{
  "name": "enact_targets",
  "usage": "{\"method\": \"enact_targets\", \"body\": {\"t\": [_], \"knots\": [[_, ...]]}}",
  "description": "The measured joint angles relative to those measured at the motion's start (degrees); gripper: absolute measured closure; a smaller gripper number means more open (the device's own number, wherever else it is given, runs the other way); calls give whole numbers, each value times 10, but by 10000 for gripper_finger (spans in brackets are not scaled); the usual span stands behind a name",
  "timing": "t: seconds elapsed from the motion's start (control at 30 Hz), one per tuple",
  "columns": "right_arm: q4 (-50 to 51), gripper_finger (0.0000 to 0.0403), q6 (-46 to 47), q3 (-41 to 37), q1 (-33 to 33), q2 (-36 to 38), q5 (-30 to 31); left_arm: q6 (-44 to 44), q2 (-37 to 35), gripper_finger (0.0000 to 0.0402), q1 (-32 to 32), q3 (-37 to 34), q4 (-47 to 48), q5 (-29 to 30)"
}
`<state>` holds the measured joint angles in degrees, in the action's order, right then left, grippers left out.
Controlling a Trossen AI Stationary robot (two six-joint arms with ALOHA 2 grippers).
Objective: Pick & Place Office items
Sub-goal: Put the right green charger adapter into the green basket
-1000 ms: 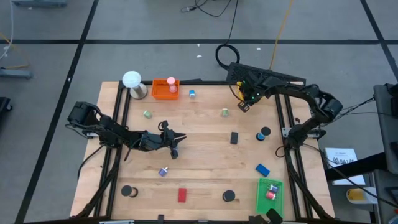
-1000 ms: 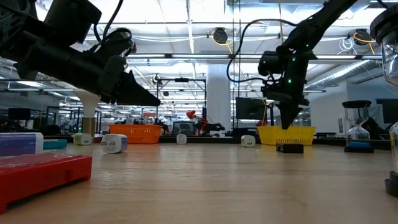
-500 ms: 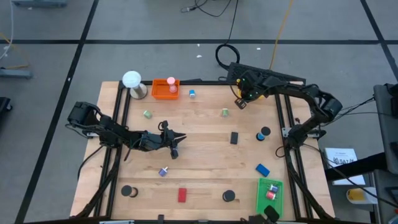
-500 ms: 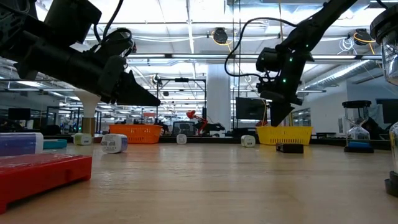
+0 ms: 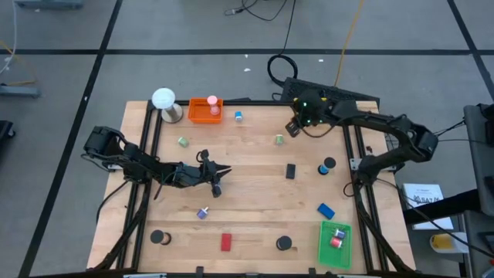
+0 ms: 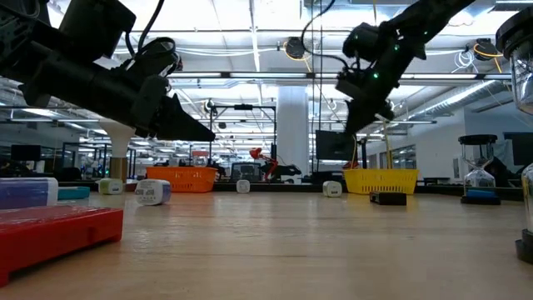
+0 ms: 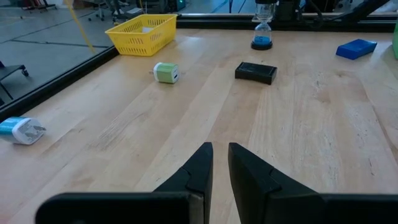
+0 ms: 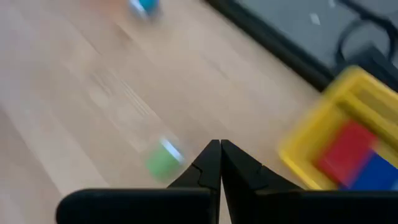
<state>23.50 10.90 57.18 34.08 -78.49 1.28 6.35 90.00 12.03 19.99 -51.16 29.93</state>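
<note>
Now my right gripper [image 5: 292, 128] hangs empty with its jaws pressed together near the bench's far edge, beside the yellow plastic tray [image 8: 348, 130] already holding red and blue blocks. My left gripper [image 5: 217, 184], jaws narrow and holding nothing, waits mid-bench. Judging by this, I am between picks: next I should open over the small green-and-white plug-like piece [image 5: 279, 140] just beside my right gripper.

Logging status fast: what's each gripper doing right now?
Left gripper: nearly closed, holding nothing.
Right gripper: shut, holding nothing.
</note>
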Motion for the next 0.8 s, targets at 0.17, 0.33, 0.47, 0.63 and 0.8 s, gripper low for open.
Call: {"method": "enact_targets", "body": {"t": [0.17, 0.33, 0.47, 0.63, 0.8], "knots": [[-202, 399, 49, -74, -64, 3, -14, 1, 0, 346, 0, 0, 3, 0], [-252, 399, 90, -98, -110, 3, -6, -3, 0, 346, -8, 0, -3, -11], [-247, 399, 110, -98, -141, 7, 65, 2, 0, 347, -22, 0, 1, -18], [-198, 398, 144, -98, -181, 6, 155, 4, 0, 382, -22, 0, 11, -47], [-129, 375, 203, -98, -210, 3, 232, -13, 0, 391, -10, 0, 14, -42]]}}
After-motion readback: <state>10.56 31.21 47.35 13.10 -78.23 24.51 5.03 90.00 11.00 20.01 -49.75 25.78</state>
